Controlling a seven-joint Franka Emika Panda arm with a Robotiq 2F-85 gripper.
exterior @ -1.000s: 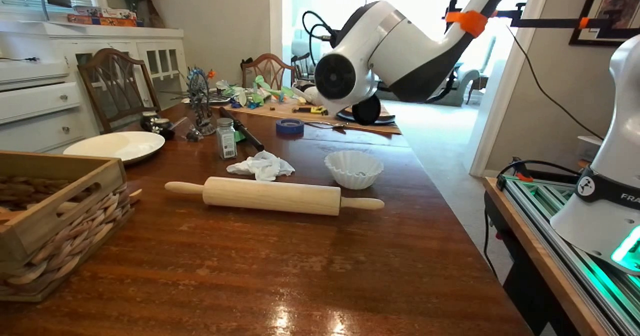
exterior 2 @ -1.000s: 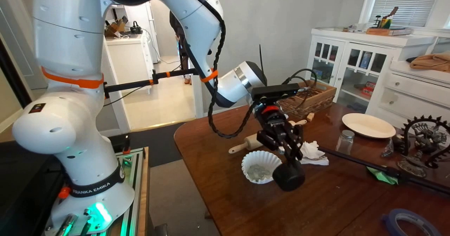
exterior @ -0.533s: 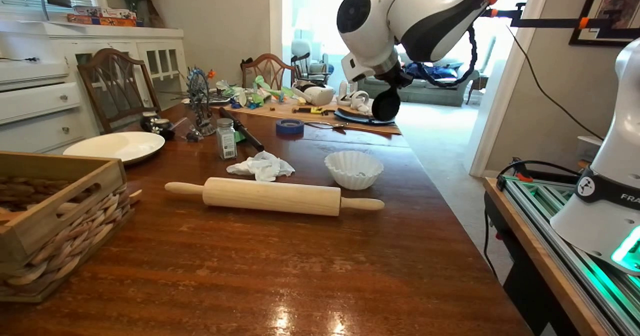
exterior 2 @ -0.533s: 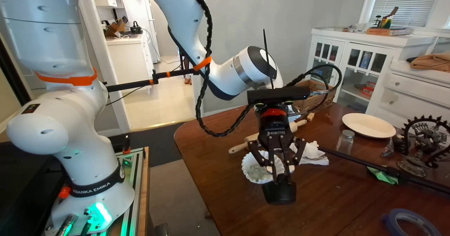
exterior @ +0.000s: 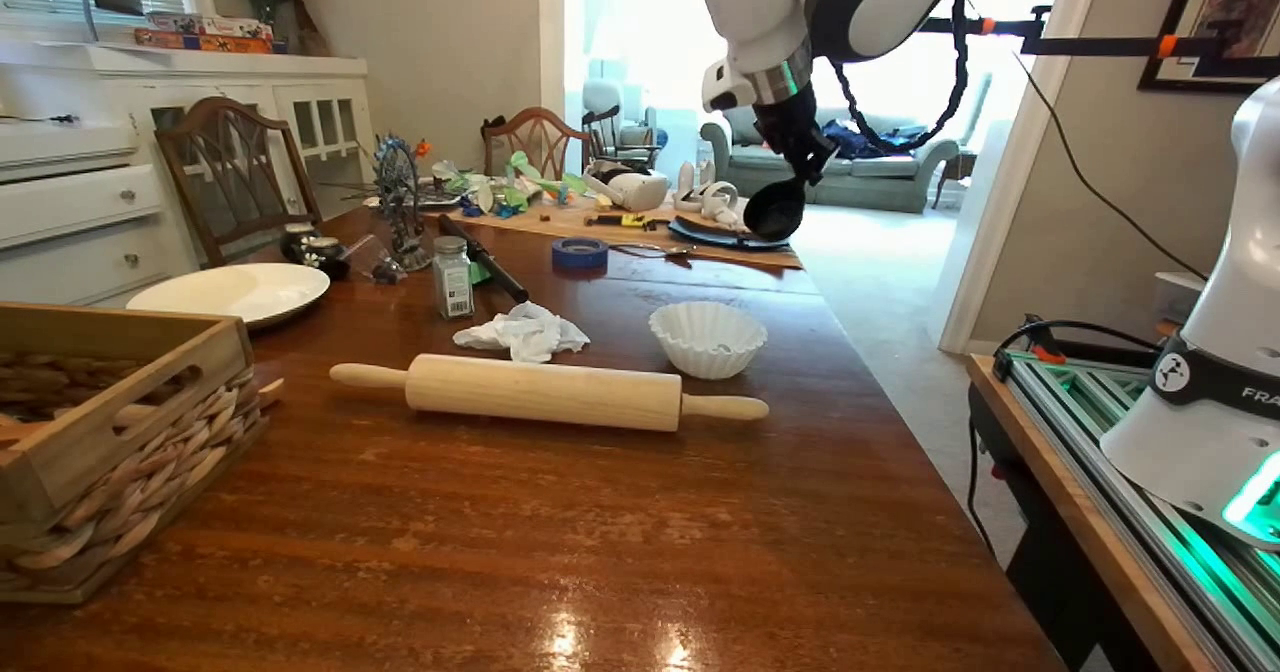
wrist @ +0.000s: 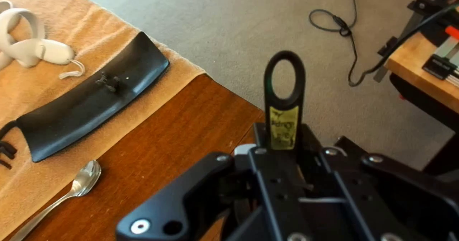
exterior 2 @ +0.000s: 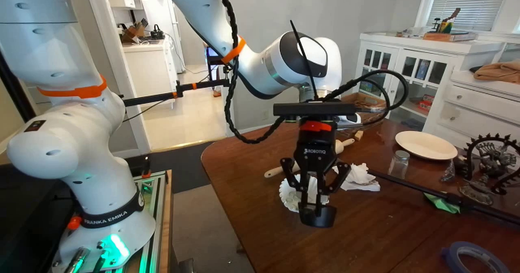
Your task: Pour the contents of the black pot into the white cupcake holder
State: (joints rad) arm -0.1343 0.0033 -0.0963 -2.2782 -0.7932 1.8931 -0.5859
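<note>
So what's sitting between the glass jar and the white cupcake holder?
A crumpled white tissue and one end of a black rod lie there, in both exterior views.

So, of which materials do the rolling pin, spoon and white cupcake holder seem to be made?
Rolling pin: likely smooth wood, from its tan colour.
Spoon: polished metal, by bright silvery reflections.
White cupcake holder: perhaps paper, matte; thin, fluted walls suit that.

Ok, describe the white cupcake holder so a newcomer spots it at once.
On the brown table, in an exterior view, find the wooden rolling pin. The white cupcake holder sits just behind its right handle. Unlike the crumpled white tissue nearby, it's a round cup with fluted sides.
</note>
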